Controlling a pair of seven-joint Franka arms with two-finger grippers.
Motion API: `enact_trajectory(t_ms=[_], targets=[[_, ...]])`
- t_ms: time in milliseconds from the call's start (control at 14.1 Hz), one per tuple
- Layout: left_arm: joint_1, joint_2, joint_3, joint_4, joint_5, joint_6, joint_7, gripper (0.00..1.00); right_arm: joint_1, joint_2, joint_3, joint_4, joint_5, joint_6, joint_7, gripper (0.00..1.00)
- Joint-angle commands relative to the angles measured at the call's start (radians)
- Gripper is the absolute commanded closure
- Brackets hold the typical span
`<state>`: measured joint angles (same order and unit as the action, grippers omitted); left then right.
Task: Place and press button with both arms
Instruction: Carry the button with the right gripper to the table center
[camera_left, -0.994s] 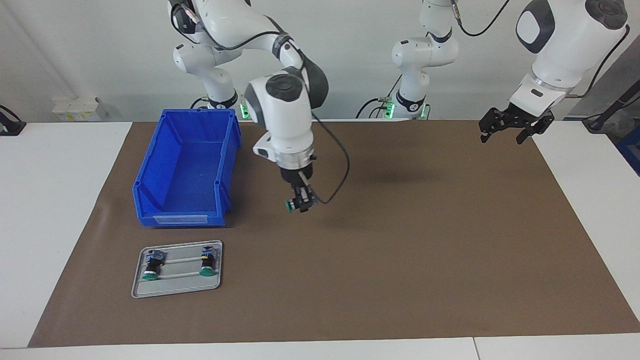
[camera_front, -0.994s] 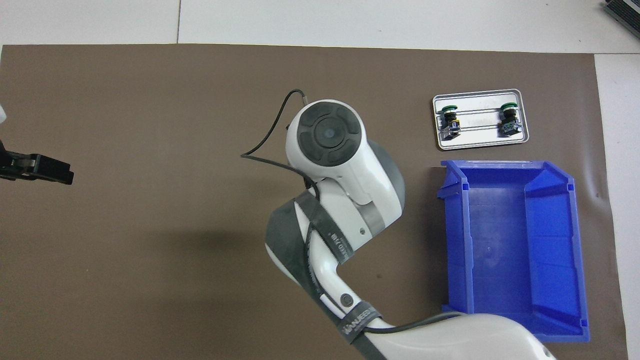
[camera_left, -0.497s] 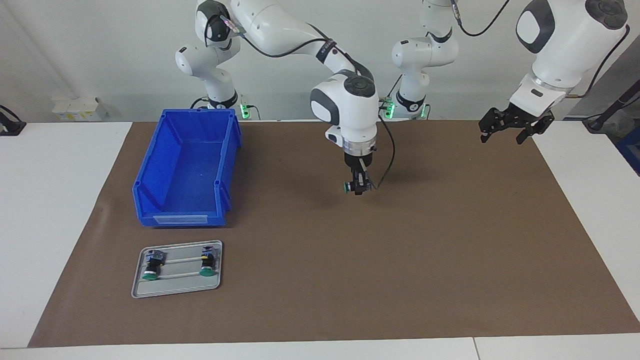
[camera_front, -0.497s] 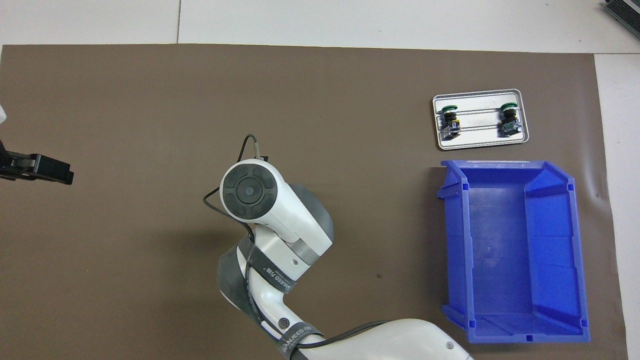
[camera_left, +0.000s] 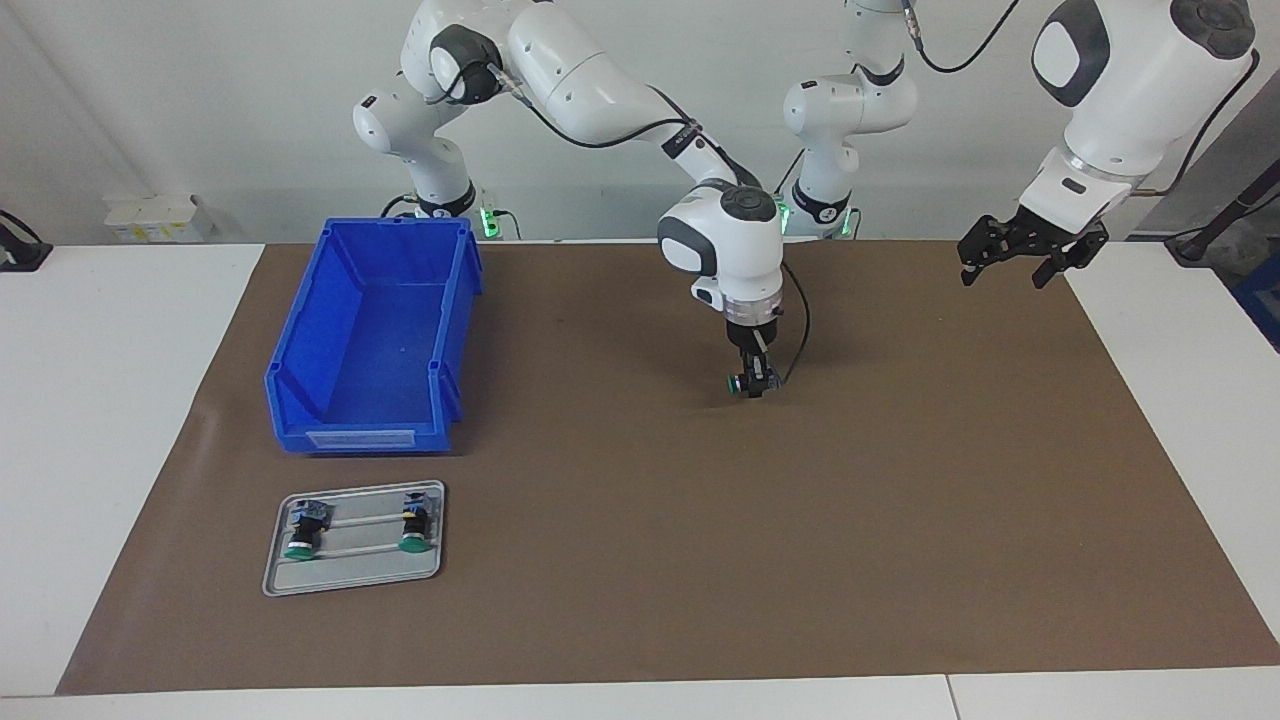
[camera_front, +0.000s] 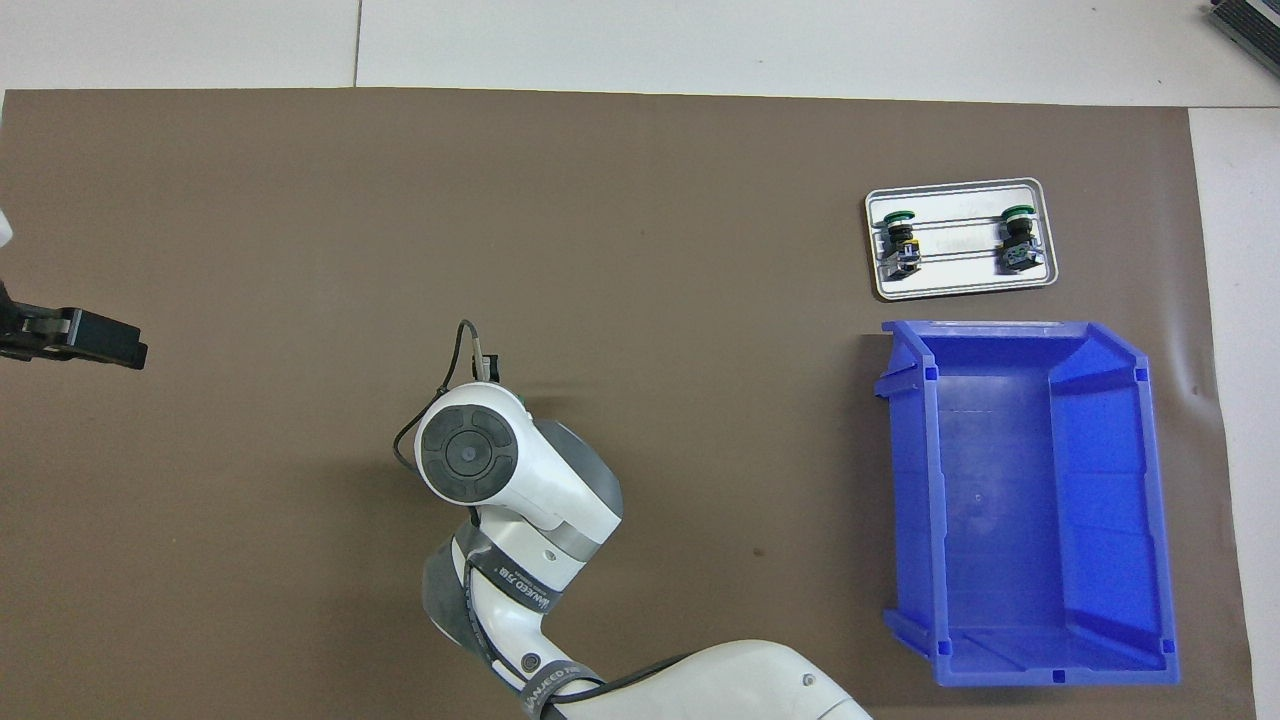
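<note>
My right gripper points straight down over the middle of the brown mat, shut on a button whose green cap faces sideways toward the right arm's end. It hangs just above the mat; I cannot tell whether it touches. In the overhead view the right wrist covers the gripper and the held button. My left gripper hangs open and empty in the air over the mat's edge at the left arm's end, also seen as the left gripper from overhead. Two more buttons lie on a grey tray.
A blue bin stands empty at the right arm's end of the mat, nearer to the robots than the tray. From overhead the bin and tray sit one below the other in the picture. A black cable loops off the right wrist.
The right arm has swung from beside the blue bin toward the middle of the mat and come lower, carrying the button. The left arm has stayed still.
</note>
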<state>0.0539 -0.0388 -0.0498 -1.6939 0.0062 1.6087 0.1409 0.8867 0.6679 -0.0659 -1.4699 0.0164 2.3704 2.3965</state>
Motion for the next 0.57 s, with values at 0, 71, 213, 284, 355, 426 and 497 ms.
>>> enact_trajectory(t_ms=[0, 71, 213, 284, 355, 426, 497], targets=[[0.009, -0.018, -0.004, -0.015, 0.011, -0.001, 0.014, 0.0, 0.008, -0.014, -0.006, -0.021, -0.003, 0.013, 0.01, 0.44], [0.007, -0.018, -0.005, -0.013, 0.011, -0.001, 0.009, 0.0, 0.009, -0.019, -0.006, -0.021, -0.016, -0.014, -0.002, 0.27], [-0.014, -0.02, -0.012, -0.016, 0.011, -0.001, 0.011, 0.0, 0.018, -0.028, -0.006, -0.018, -0.019, -0.06, -0.075, 0.07], [-0.023, -0.02, -0.013, -0.018, 0.011, -0.003, 0.011, 0.0, 0.015, -0.049, -0.006, -0.018, -0.019, -0.097, -0.111, 0.0], [-0.034, -0.02, -0.015, -0.016, 0.011, 0.013, 0.014, 0.0, 0.008, -0.075, -0.006, -0.018, -0.019, -0.135, -0.15, 0.0], [-0.052, -0.018, -0.016, -0.013, 0.011, 0.014, 0.025, 0.0, -0.003, -0.118, -0.006, -0.027, -0.019, -0.172, -0.204, 0.0], [-0.063, -0.018, -0.015, -0.015, 0.011, 0.02, 0.02, 0.0, -0.024, -0.167, -0.008, -0.047, -0.018, -0.2, -0.255, 0.0]])
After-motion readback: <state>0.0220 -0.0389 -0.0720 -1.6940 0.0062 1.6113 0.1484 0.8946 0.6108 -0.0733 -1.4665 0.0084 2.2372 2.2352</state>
